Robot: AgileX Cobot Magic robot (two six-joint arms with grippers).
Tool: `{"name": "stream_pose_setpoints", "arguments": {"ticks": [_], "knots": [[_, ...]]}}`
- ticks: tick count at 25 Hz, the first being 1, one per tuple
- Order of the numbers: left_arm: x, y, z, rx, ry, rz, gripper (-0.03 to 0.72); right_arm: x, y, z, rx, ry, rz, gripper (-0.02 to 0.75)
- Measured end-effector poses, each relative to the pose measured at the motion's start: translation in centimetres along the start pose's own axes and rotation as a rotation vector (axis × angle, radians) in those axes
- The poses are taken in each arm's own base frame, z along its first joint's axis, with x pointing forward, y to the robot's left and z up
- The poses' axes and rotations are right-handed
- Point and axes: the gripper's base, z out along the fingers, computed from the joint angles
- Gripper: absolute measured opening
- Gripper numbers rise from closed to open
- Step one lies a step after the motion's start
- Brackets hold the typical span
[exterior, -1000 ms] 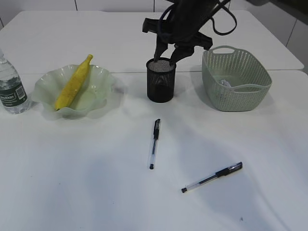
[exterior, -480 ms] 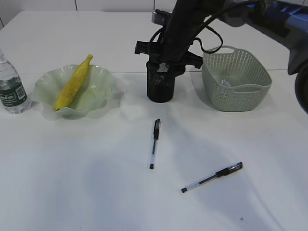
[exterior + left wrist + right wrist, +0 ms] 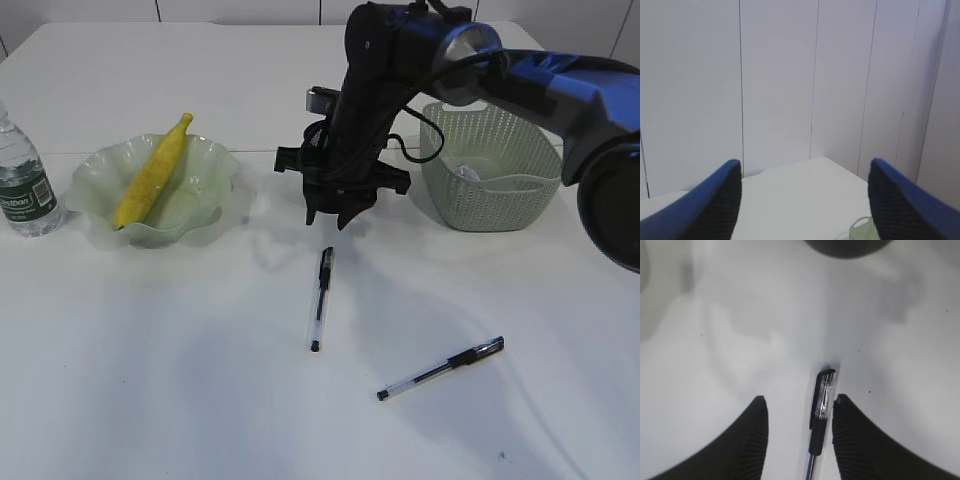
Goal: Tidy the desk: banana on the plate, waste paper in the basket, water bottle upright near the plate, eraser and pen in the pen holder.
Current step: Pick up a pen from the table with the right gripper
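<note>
Looking from the exterior, the right gripper (image 3: 338, 215) hangs jaws apart over the middle of the table (image 3: 200, 380), above the black-capped pen (image 3: 319, 297). Second pen (image 3: 441, 368) lies toward the front right; banana (image 3: 152, 171) on the plate (image 3: 215, 200), water bottle (image 3: 22, 175) at the left edge, basket (image 3: 490, 175) right.

Left wrist: left gripper (image 3: 805, 200) wide open, facing the wall.

Right wrist: fingers (image 3: 752, 440) straddle the pen's cap (image 3: 821, 407), not touching.
</note>
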Motion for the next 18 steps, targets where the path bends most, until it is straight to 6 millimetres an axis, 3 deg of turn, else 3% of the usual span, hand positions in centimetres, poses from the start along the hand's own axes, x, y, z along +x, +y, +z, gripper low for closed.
{"name": "stream_pose_setpoints", "arguments": {"ticks": [18], "knots": [[0.0, 0.0, 0.0, -0.004, -0.002, 0.000, 0.552, 0.5, -0.3, 3.1, 0.018, 0.060, 0.043, 0.316]]}}
